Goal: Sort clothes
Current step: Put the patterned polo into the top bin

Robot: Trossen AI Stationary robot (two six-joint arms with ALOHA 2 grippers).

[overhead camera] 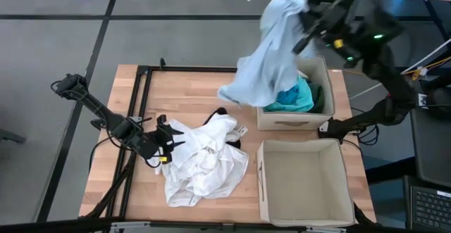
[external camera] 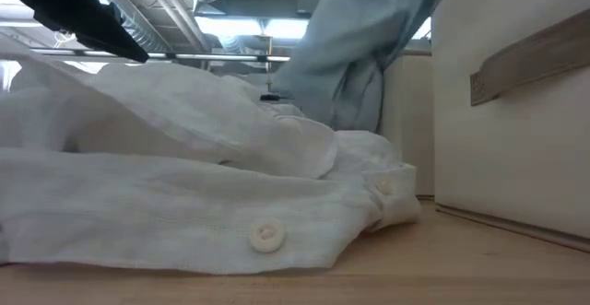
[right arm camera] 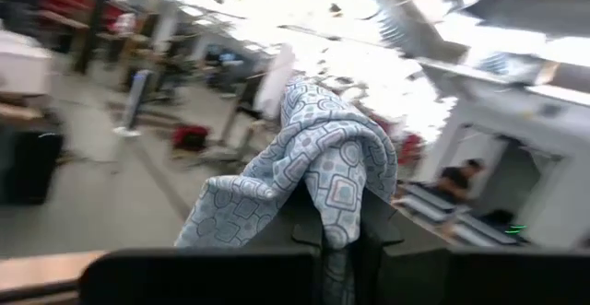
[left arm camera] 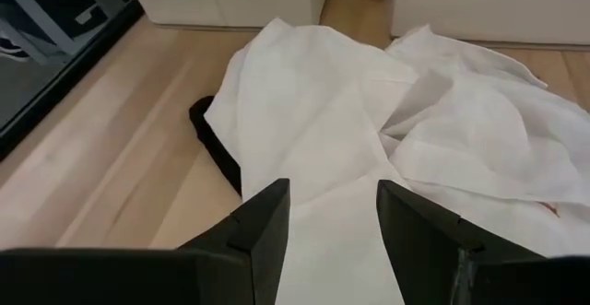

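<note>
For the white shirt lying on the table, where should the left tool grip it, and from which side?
Probably the raised fold nearest the left tool, coming from the table's left. The white shirt lies crumpled there, its ridges standing up for open fingers to pinch, and that edge is clear of the boxes and the black garment under it.

Both arms are dark, nearly black, built of slim tubular links joined by chunkier rounded joints. The left arm [overhead camera: 106, 117] trails thin black cables along its links, and a small yellow mark shows beside its gripper [overhead camera: 166, 139]. Its fingers [left arm camera: 263, 227] are matte black, flat and wedge-shaped with squared tips. The right arm [overhead camera: 380, 57] looks bulkier, carrying a small green light and a yellow spot.
</note>
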